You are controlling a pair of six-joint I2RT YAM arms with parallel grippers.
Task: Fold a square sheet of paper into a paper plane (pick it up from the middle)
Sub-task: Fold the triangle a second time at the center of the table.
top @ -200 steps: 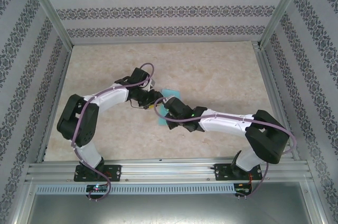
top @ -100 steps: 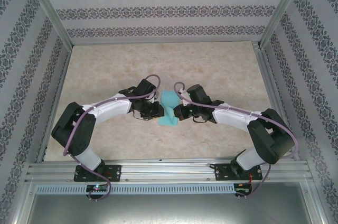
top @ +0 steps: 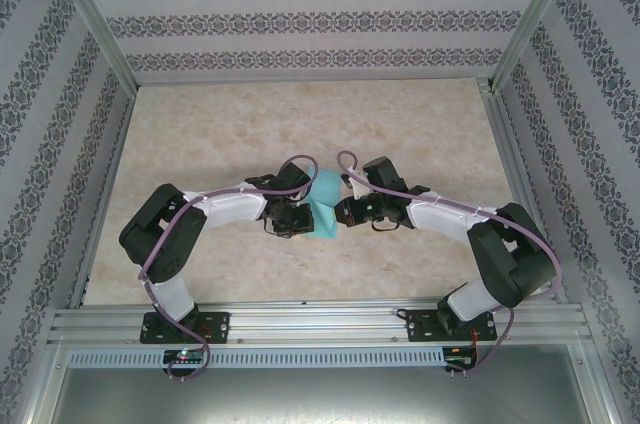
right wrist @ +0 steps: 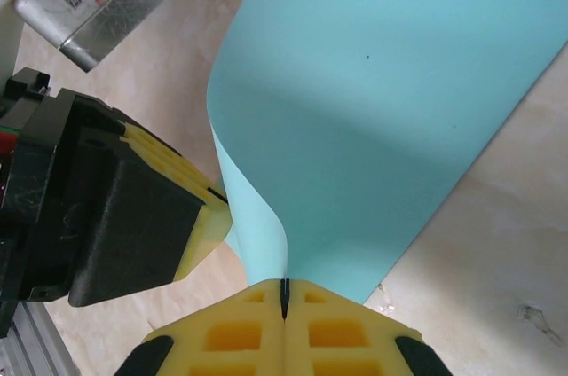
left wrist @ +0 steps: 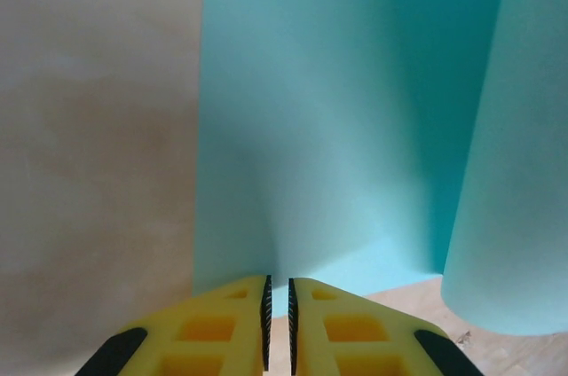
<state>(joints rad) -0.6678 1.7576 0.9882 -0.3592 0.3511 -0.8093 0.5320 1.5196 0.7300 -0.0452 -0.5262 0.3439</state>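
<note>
1. The right gripper (right wrist: 284, 287): yellow fingers pressed flat together with no gap between them. It is clenched on the square sheet of paper (right wrist: 382, 110), at the spot where the sheet bends into a soft fold. From that pinch the turquoise sheet fans up and away in two faces, a broad one to the right and a narrow one curling left.

2. The left gripper (left wrist: 277, 285): yellow fingers with black ribbed pads drawn almost together, a slim slot left between the pads. The bottom edge of the sheet (left wrist: 337, 128) meets the fingertips. Whether the paper is actually pinched cannot be told. Seen from the right wrist, this gripper (right wrist: 222, 207) sits tight against the sheet's left edge, and a silver box (right wrist: 98, 3) with a label lies beyond it.

3. The sheet, left wrist view: one flat panel stands straight ahead of the fingers, and a rounded curl of the same paper lies to the right.

4. Overhead: both arms reach inward, and the left gripper (top: 303, 216) and right gripper (top: 338, 212) face each other with the sheet (top: 322, 194) between them. It is bowed rather than flat, over the near middle of the table (top: 400, 124).

5. Surroundings: beige marbled table top, purple cables (top: 300, 160) looping over both wrists, patterned walls (top: 320, 24) on three sides.
</note>
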